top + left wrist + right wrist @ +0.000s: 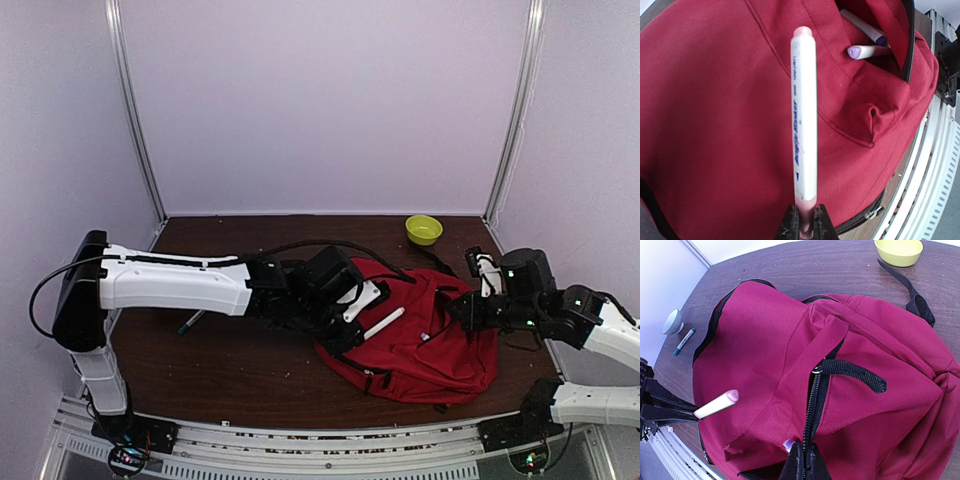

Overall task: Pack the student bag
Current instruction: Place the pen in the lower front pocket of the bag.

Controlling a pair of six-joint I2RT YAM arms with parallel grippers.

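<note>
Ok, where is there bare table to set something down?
The brown wooden table is bare near-left, between the teal marker, the large red fabric backpack and the front rail, and along the back edge left of the small yellow-green bowl. It is crowded around the backpack.

My right hand (804,463) was pinched shut on the black zipper (812,405) of the student bag (760,340). A pink-tipped marker (716,404) hovered over the red fabric. A yellow bowl (898,251) sat on the surface (805,265) beyond.

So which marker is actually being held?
The pink-capped marker in the left gripper; both purple-capped ones are in the bag, the teal one on the table.
</note>
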